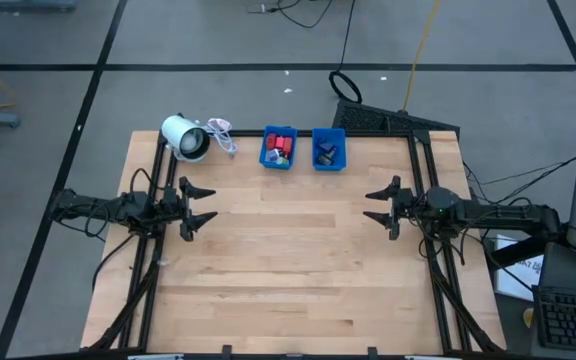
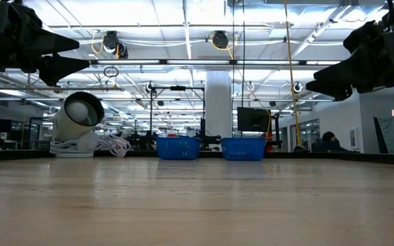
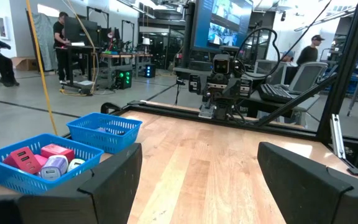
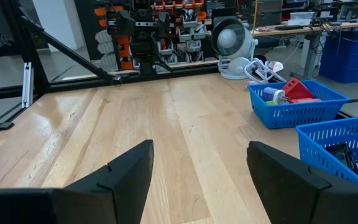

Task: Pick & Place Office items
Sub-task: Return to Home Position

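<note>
Both pincers stand open and grip nothing. The left pincer [image 1: 208,203] hangs above the table [image 1: 288,290] at its 9 o'clock edge, fingers pointing toward 3 o'clock. The right pincer [image 1: 370,205] hangs above the 3 o'clock edge, pointing toward 9 o'clock, well apart from the other. The low view shows both raised off the wood.

At 12 o'clock, by the far edge, two blue bins stand side by side with a narrow gap between them. Office items [image 3: 45,160] lie inside these bins. The left bin [image 1: 279,165] holds red pieces [image 1: 282,142] with pink and pale ones packed against them. The right bin [image 1: 328,167] holds dark pieces [image 1: 328,153].

At 11 o'clock a white lamp stands near the table corner. A white cord [image 1: 223,135] is looped just beside it, toward the bins.
</note>
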